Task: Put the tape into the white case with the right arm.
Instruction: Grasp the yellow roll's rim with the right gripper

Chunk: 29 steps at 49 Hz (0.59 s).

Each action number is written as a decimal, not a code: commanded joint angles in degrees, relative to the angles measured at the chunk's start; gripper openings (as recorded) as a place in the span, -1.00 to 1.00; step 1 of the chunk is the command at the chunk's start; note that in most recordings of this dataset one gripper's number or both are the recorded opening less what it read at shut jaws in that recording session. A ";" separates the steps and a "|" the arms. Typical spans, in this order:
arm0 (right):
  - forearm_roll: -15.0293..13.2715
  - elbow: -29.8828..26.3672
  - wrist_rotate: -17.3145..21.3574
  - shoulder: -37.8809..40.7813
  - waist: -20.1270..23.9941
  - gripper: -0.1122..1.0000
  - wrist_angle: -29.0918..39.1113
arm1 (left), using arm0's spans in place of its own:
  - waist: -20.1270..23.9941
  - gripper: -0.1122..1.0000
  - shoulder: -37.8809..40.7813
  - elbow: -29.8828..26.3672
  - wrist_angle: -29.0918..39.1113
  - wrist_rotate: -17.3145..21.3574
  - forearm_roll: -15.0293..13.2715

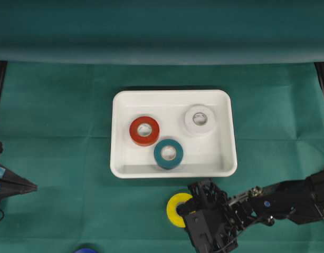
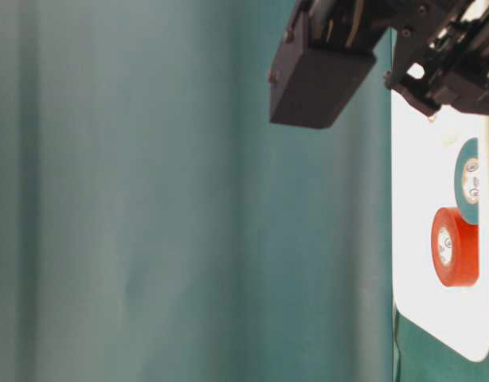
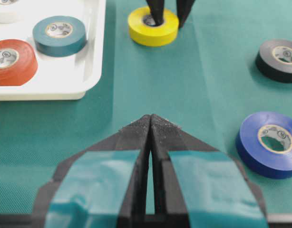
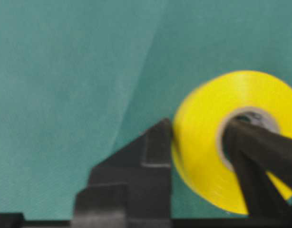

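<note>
Nearest the lens: yellow tape roll fills the right wrist view, one finger of the right pincer inside its core, the other against its outer wall.
Right pincer state: pinching the wall of the yellow tape roll; the roll lies flat on the green counter.
Left pincer state: left pincer pressed together on nothing, parked at the left edge of the counter, well apart from the work.
Where the tape is: just outside the near rim of the white case, not yet in it.
White case contents: red roll, teal roll, white roll; bare floor shows between and beside them.
Waiting on the counter: black roll and blue roll, both away from the case.
Step in hand: the grasp looks made; the lift is not yet done.
Next move calls for: raising the roll high enough to clear the rim, carrying it over a bare patch of the case, then letting go without striking the teal roll nearest the rim.
</note>
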 commanded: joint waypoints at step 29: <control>-0.09 -4.75 -0.18 -8.26 2.29 -0.75 8.35 | 0.18 -0.80 0.44 -0.62 -0.53 -0.09 0.00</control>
